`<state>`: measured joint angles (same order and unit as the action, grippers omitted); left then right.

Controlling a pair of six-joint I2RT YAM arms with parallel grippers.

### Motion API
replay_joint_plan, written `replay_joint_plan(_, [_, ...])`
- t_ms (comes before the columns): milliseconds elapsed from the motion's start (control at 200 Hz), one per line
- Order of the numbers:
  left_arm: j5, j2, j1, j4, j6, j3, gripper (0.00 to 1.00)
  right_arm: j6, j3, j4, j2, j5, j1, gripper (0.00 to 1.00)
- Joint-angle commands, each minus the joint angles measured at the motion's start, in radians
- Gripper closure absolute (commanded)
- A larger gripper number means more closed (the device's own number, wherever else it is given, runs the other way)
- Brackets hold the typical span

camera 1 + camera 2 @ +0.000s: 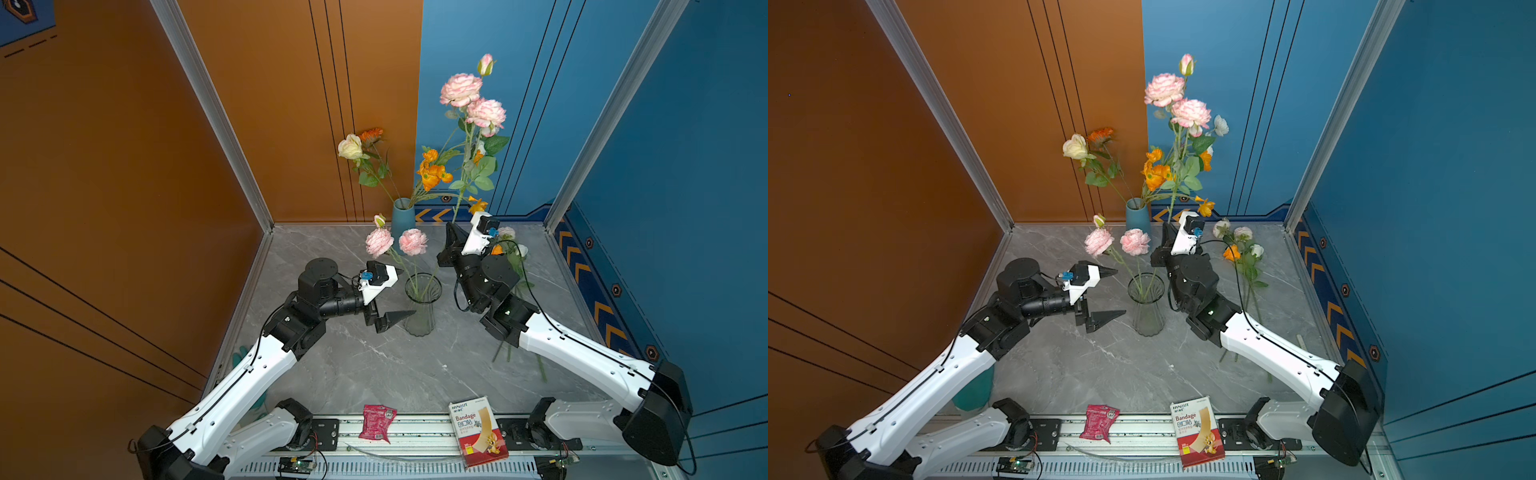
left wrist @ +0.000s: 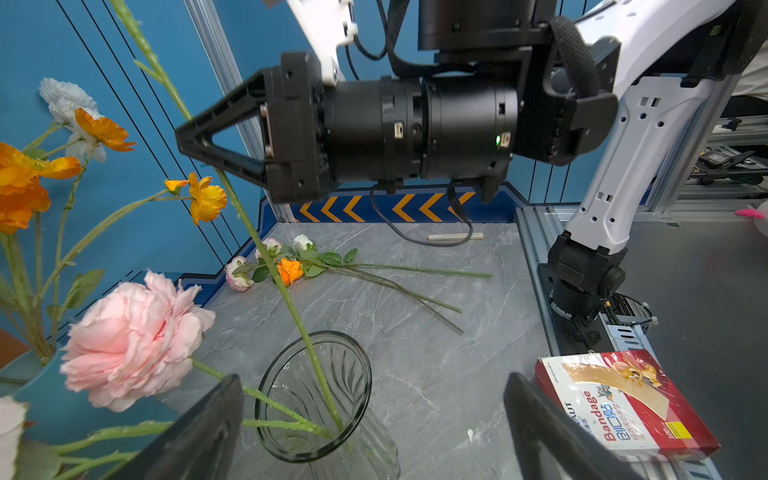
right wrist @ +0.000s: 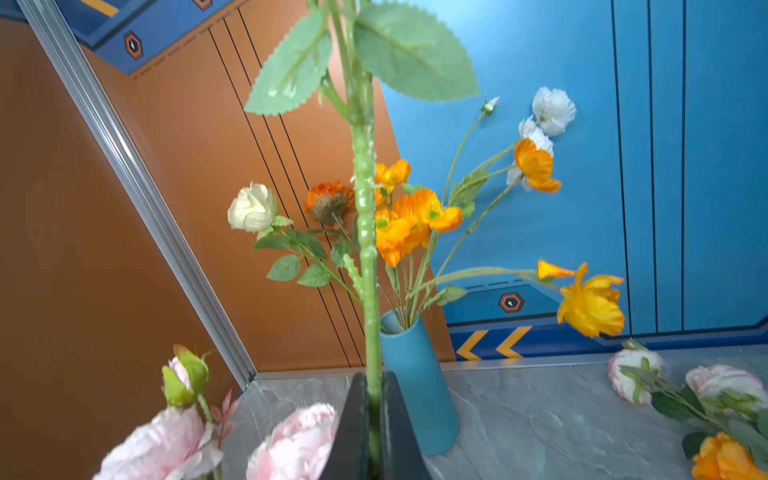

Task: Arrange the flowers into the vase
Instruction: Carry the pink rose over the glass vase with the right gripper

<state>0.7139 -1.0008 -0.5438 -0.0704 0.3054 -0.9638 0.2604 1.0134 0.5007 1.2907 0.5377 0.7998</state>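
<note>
A: Where is the flower in hand, and how is it held?

B: The long green stem with pink peony blooms (image 1: 460, 89) is clamped between the closed jaws of the right gripper (image 1: 450, 229), above and behind the clear ribbed glass vase (image 1: 420, 322). In the left wrist view its lower end is seen already inside the mouth of that vase.

A: What else is found there?

B: Two pink peonies with a bud (image 1: 379, 242) are leaning out of the vase toward the back. The left gripper (image 1: 1120, 291) is placed just left of the vase, with jaws spread wide and nothing between them.

A: What is left to be done?

B: The held stem is not yet released. A small bunch of pink, white and orange flowers (image 2: 286, 266) is lying on the grey marble table (image 1: 374, 374) to the right of the vase. Behind the vase, a blue tube vase (image 1: 403, 222) is filled with orange poppies (image 1: 432, 172) and a cream rose (image 1: 351, 146). The work is judged to be roughly halfway.
</note>
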Motion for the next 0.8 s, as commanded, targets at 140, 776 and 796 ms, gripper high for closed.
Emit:
replay_joint_plan(140, [0.040, -0.007, 0.011, 0.012, -0.019, 0.008, 0.02, 0.085, -0.088, 0.097, 0.013, 0.172, 0.059, 1.00])
replay_joint_plan(776, [0.058, -0.025, 0.006, 0.011, -0.026, 0.006, 0.02, 0.191, -0.248, 0.125, 0.079, 0.233, 0.145, 0.97])
replay_joint_plan(796, [0.059, -0.026, 0.006, 0.011, -0.026, 0.005, 0.02, 0.194, -0.249, 0.125, 0.082, 0.229, 0.145, 0.97])
